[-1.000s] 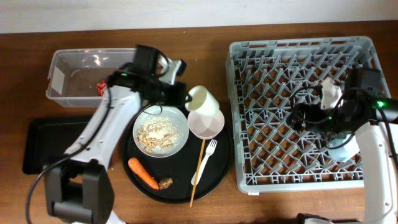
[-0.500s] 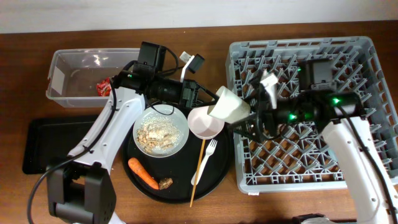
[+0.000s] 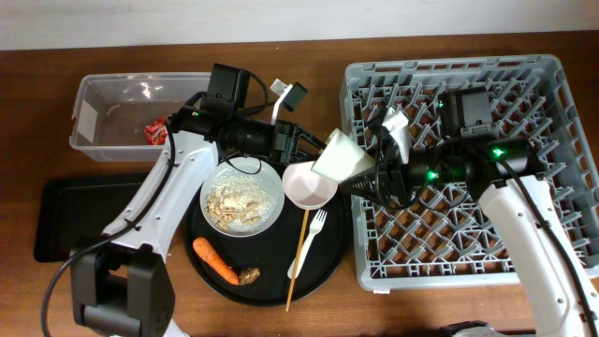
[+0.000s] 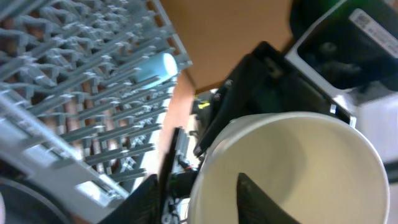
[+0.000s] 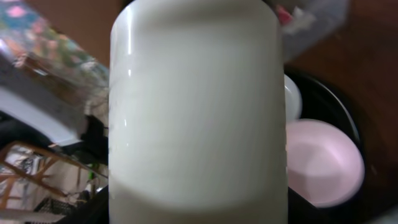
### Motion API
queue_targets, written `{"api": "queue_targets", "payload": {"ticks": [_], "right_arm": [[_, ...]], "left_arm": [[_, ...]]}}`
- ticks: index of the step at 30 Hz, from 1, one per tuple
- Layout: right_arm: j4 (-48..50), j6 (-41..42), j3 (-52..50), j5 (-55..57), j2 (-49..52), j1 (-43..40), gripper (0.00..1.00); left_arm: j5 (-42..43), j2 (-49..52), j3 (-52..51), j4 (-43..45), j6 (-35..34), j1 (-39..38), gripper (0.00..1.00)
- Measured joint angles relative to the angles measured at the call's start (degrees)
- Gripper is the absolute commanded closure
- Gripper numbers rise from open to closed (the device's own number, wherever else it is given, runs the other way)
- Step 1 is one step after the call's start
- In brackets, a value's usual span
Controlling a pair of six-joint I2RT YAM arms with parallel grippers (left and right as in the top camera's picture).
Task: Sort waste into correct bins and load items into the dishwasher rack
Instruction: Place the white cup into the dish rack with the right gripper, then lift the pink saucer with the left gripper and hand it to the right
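Observation:
The cream cup (image 3: 344, 156) hangs tilted in the air between the round black tray and the dishwasher rack (image 3: 449, 70). My right gripper (image 3: 370, 176) is shut on its body; the cup fills the right wrist view (image 5: 199, 93). My left gripper (image 3: 314, 148) is at the cup's rim, with one finger inside and one outside, parted and clear of the wall (image 4: 199, 202). The plate (image 3: 241, 198) holds pale crumbs. The pink bowl (image 3: 309, 185), white fork (image 3: 309, 239), chopstick (image 3: 297, 257), carrot (image 3: 215, 260) and brown lump (image 3: 249, 275) lie on the round tray.
The clear tub (image 3: 103, 108) at back left holds the red wrapper (image 3: 154, 131). The shallow black tray (image 3: 65, 220) lies in front of it. The round black tray (image 3: 271, 285) sits mid-table. The light-blue cup (image 4: 155, 67) lies in the rack. The white paper is out of view.
The right arm swung left out of the rack to the cup, which the left gripper had lifted off the tray. Both grippers now meet at the cup, which has moved up and toward the rack.

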Motion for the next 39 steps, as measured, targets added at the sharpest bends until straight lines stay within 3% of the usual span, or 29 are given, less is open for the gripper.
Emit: {"api": "queue_targets", "payload": {"ticks": [1, 6, 8, 10, 13, 16, 17, 18, 19, 20, 29, 33, 39], "right_arm": [[0.04, 2.6, 0.0, 3.13, 0.0, -0.11, 0.53], [-13.99, 17.42, 4.94, 25.42, 0.26, -9.07, 0.53], [-21.68, 23.26, 10.8, 34.56, 0.42, -16.09, 0.55], [-25.81, 26.12, 13.88, 39.91, 0.5, -20.85, 0.55], [-31.91, 27.87, 16.5, 47.58, 3.76, -28.79, 0.54], [-31.08, 28.33, 16.52, 51.45, 12.55, -32.17, 0.54], [-29.94, 28.41, 16.5, 52.24, 16.7, -32.44, 0.5], [-29.77, 28.48, 16.5, 52.48, 18.4, -32.44, 0.41], [-29.68, 28.55, 16.5, 52.63, 19.69, -32.44, 0.14], [-29.57, 28.74, 16.5, 52.83, 20.94, -32.44, 0.01], [-29.66, 29.0, 16.5, 52.83, 22.86, -32.44, 0.01], [-29.64, 27.52, 16.5, 46.82, 16.17, -31.8, 0.01], [-27.02, 22.73, 16.5, 36.15, 7.82, -15.39, 0.02]], "left_arm": [[-2.71, 0.0, 0.09, -1.22, -0.04, 0.0, 0.54], [-38.86, -0.09, 0.28, -16.79, -0.72, 0.0, 0.54], [-48.41, -0.09, 0.26, -18.97, -0.94, 0.02, 0.54], [-52.61, -0.09, 0.26, -18.99, -0.94, 0.02, 0.54], [-55.28, -0.11, 0.26, -19.06, -0.94, 0.02, 0.54], [-55.91, -0.11, 0.26, -19.1, -0.94, 0.02, 0.54], [-56.0, -0.11, 0.26, -19.19, -0.94, 0.02, 0.54], [-56.13, -0.11, 0.26, -19.28, -0.94, 0.02, 0.54], [-56.13, -0.11, 0.26, -19.28, -0.94, 0.02, 0.54], [-56.19, -0.11, 0.26, -19.3, -0.94, 0.02, 0.54], [-56.3, -0.11, 0.26, -19.3, -0.94, 0.02, 0.52], [-56.33, -0.11, 0.26, -19.3, -1.09, 0.02, 0.48], [-56.85, -0.11, 0.26, -19.69, -1.11, 0.02, 0.48]]}}
